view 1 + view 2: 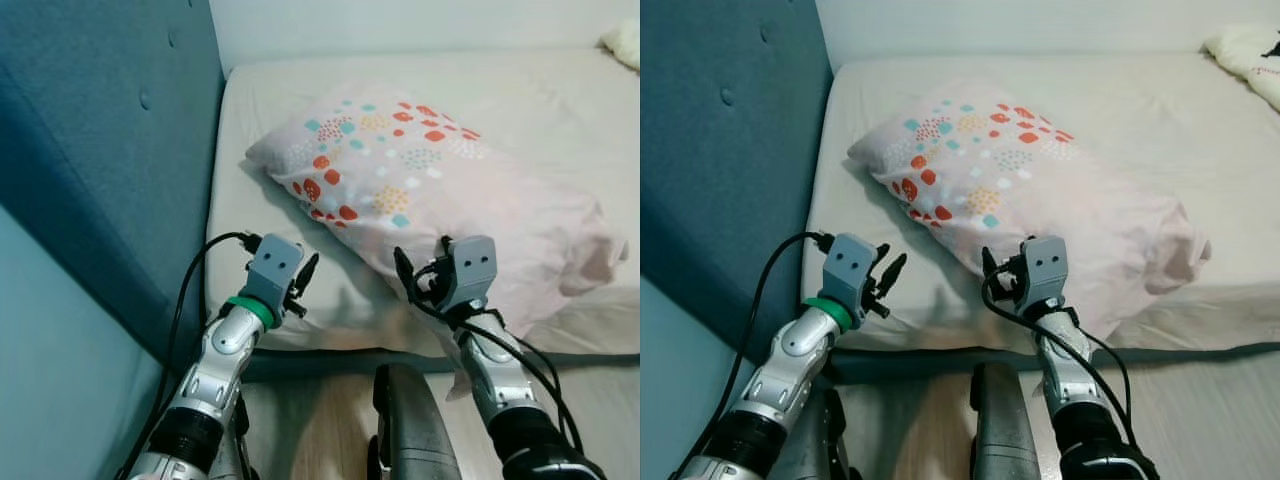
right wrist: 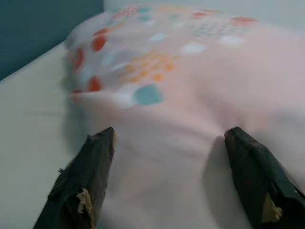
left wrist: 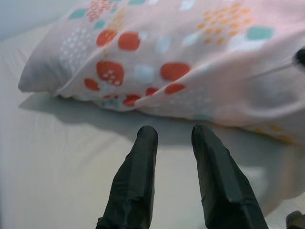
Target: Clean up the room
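Observation:
A pale pink pillow (image 1: 430, 180) with red, teal and orange spots lies slantwise on the white mattress (image 1: 560, 100). My right gripper (image 1: 412, 278) is at the pillow's near edge. It is open wide, and in the right wrist view the pillow (image 2: 171, 95) bulges between its two fingers (image 2: 90, 167). My left gripper (image 1: 303, 275) hovers over the bare sheet near the mattress's front left corner, a little short of the pillow (image 3: 190, 62). Its fingers (image 3: 138, 171) stand slightly apart with nothing between them.
A tall teal padded headboard (image 1: 100, 150) rises along the left side of the bed. A white bundle of bedding (image 1: 1250, 50) lies at the far right corner. Below the mattress edge are wooden floor (image 1: 320, 420) and my own dark body (image 1: 410, 430).

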Motion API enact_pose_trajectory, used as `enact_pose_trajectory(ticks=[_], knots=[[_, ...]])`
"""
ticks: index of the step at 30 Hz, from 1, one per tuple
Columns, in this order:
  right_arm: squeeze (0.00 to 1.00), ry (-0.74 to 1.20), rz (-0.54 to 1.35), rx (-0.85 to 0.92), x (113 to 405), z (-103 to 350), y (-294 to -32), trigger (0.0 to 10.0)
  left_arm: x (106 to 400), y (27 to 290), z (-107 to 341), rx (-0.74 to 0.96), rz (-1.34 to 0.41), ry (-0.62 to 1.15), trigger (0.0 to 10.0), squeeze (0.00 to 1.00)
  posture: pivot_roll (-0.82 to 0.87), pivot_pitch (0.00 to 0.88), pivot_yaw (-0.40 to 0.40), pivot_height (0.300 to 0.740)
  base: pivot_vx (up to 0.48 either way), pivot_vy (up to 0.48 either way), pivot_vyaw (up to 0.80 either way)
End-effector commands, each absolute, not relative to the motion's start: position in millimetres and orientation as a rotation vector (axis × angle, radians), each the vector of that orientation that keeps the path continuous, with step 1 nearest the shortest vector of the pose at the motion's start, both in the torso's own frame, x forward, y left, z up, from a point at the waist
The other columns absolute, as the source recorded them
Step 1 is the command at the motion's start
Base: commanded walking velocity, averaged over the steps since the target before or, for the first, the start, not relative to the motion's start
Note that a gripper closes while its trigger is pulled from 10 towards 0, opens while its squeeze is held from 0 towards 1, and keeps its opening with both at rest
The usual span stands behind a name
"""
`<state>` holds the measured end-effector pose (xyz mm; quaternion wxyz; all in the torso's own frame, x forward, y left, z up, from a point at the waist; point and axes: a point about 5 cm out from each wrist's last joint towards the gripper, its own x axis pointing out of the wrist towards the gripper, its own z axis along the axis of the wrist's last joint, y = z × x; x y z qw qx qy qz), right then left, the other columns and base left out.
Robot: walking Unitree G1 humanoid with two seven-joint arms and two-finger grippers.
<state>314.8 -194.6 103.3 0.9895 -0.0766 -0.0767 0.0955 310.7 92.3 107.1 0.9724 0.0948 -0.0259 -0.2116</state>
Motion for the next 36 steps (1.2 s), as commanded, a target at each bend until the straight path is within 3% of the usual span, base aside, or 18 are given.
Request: enact_pose_trajectory(ticks=[1, 6, 7, 9, 11, 13, 15, 20, 28, 31, 32, 34, 36], knots=[[0.0, -0.209, 0.112, -0.184, 313.7, 119.4, -213.9, 10.0, 310.1, 97.7, 106.7, 0.182, -0.406, -0.04, 10.0, 0.0, -0.06, 0.0, 0.049, 0.515, 0.0, 0.0, 0.0], [0.0, -0.282, -0.04, -0.282, 309.6, 143.3, -251.3, 10.0, 310.7, 99.3, 109.7, 0.177, -0.403, -0.044, 10.0, 0.0, -0.06, 0.0, 0.058, 0.51, 0.0, 0.0, 0.0], [0.0, -0.293, -0.119, -0.312, 306.5, 149.7, -270.8, 10.0, 311.5, 99.6, 111.7, 0.175, -0.404, -0.048, 10.0, 0.0, -0.07, 0.0, 0.062, 0.51, 0.0, 0.0, 0.0], [0.0, -0.292, -0.146, -0.317, 305.2, 151.1, -278.0, 10.0, 311.8, 99.7, 112.6, 0.175, -0.404, -0.049, 10.0, 0.0, -0.07, 0.0, 0.062, 0.51, 0.0, 0.0, 0.0], [0.0, -0.236, -0.274, -0.335, 299.7, 149.2, -310.6, 10.0, 313.7, 99.6, 116.8, 0.172, -0.402, -0.058, 10.0, 0.0, -0.06, 0.0, 0.065, 0.51, 0.0, 0.0, 0.0], [0.0, -0.213, -0.306, -0.335, 297.9, 147.8, -318.5, 10.0, 314.0, 99.5, 117.9, 0.171, -0.402, -0.06, 10.0, 0.0, -0.06, 0.0, 0.065, 0.51, 0.0, 0.0, 0.0], [0.0, -0.082, -0.419, -0.331, 289.8, 134.9, -345.1, 10.0, 313.8, 100.0, 120.6, 0.17, -0.401, -0.064, 10.0, 0.0, -0.06, 0.002, 0.067, 0.51, 0.0, 0.0, 0.0], [0.0, 0.136, -0.531, -0.415, 281.6, 118.7, -376.3, 10.0, 311.8, 105.0, 121.0, 0.171, -0.394, -0.057, 10.0, 0.0, -0.06, 0.016, 0.089, 0.51, 0.0, 0.0, 0.0], [0.0, 0.357, -0.518, -0.494, 289.2, 106.5, -378.0, 10.0, 310.0, 111.6, 119.8, 0.18, -0.368, -0.046, 10.0, 0.0, -0.02, 0.02, 0.069, 0.51, 0.0, 0.0, 0.0], [0.0, 0.364, -0.438, -0.465, 298.0, 101.2, -363.7, 10.0, 308.3, 112.7, 119.0, 0.18, -0.365, -0.044, 10.0, 0.0, -0.02, 0.022, 0.067, 0.51, 0.0, 0.0, 0.0], [0.0, 0.384, -0.292, -0.456, 311.4, 93.4, -338.4, 10.0, 306.4, 113.3, 118.5, 0.182, -0.364, -0.04, 10.0, 0.0, -0.02, 0.02, 0.065, 0.51, 0.0, 0.0, 0.0], [0.0, 0.384, -0.292, -0.456, 311.4, 93.4, -338.4, 10.0, 306.4, 113.3, 118.5, 0.182, -0.364, -0.04, 10.0, 0.0, -0.02, 0.02, 0.065, 0.51, 0.0, 0.0, 0.0], [0.0, 0.398, -0.129, -0.44, 323.3, 86.2, -310.3, 10.0, 305.7, 113.9, 118.8, 0.182, -0.363, -0.038, 10.0, 0.0, -0.01, 0.018, 0.061, 0.51, 0.0, 0.0, 0.0]])
